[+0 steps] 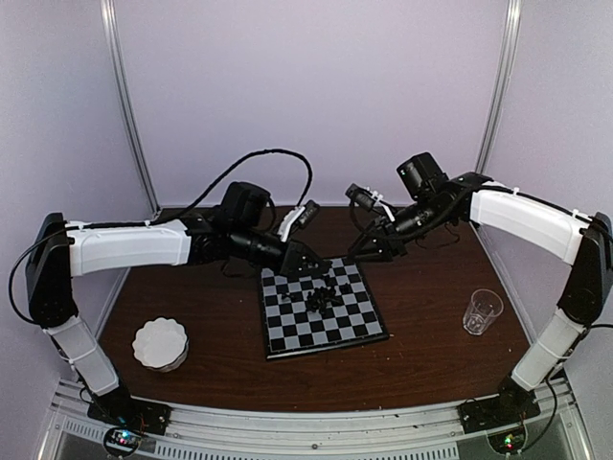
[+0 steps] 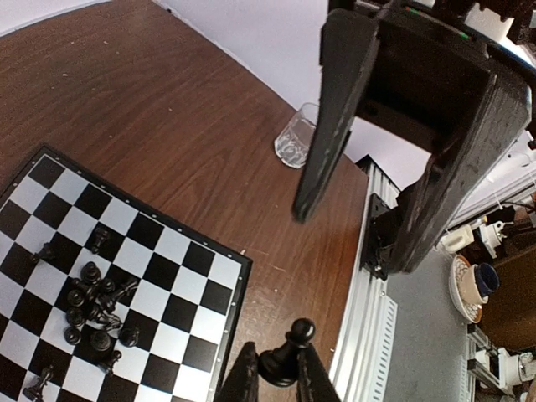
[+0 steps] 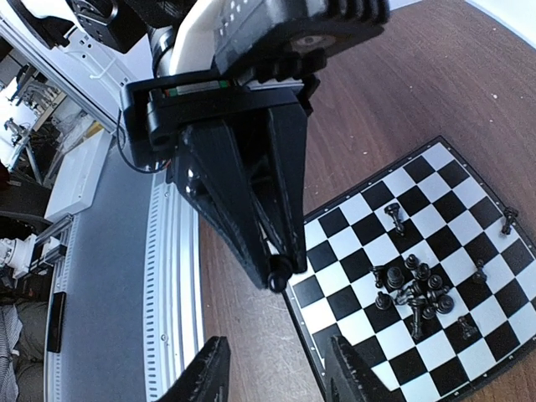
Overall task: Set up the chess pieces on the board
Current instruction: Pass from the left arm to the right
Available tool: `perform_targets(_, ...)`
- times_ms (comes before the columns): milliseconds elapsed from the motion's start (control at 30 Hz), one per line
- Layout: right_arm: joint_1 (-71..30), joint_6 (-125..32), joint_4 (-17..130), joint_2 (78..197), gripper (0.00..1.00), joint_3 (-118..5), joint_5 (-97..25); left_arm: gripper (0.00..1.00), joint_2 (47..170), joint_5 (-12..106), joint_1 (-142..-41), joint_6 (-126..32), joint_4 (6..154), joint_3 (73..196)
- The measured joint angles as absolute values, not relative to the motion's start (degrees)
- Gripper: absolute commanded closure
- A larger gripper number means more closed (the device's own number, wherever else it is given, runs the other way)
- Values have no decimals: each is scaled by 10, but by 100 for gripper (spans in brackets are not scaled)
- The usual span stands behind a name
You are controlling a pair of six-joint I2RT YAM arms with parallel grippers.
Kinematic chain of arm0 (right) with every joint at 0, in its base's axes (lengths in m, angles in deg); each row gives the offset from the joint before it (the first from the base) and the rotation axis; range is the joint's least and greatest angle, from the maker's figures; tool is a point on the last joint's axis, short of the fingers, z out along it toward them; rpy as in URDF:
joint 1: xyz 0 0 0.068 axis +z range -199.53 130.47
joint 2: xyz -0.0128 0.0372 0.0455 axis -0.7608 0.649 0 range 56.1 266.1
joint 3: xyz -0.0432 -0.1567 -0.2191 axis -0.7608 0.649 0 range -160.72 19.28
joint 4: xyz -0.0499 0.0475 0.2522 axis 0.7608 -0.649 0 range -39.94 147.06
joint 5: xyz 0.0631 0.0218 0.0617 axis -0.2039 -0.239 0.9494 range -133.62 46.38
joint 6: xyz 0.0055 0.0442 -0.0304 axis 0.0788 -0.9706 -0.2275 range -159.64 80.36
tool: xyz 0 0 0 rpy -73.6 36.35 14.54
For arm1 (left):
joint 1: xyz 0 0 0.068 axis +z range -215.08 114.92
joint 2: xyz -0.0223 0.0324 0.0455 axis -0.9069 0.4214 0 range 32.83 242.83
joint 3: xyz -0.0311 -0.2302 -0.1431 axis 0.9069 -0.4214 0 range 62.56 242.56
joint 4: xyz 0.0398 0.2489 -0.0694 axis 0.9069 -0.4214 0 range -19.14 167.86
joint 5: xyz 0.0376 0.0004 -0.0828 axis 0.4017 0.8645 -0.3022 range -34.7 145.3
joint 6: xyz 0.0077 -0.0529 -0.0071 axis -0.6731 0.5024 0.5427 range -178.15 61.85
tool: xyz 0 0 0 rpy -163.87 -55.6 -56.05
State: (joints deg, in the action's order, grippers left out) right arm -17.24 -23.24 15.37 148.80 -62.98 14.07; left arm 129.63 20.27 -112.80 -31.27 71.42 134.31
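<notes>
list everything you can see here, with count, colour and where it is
board: 1, black and white squares, middle of the table
chess pieces: over a dozen, black, mostly piled mid-board, a few scattered; exact count unclear
pawn: 1, black, held in the left gripper near the board's far edge
glass: 1, clear, right of the board
dish: 1, white, scalloped, near left
table: 1, dark brown wood
left gripper: 1, black, shut on the pawn
right gripper: 1, black, open, by the board's far right corner
</notes>
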Motion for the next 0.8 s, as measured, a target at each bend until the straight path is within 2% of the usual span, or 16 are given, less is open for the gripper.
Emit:
perform_targets(200, -141, -252, 166, 1511, 63, -642, 136, 90, 1297, 175, -1136, -310, 728, 1343)
perform_targets(800, -127, -276, 178, 1518, 84, -642, 141, 90, 1304, 161, -1142, -310, 735, 1343)
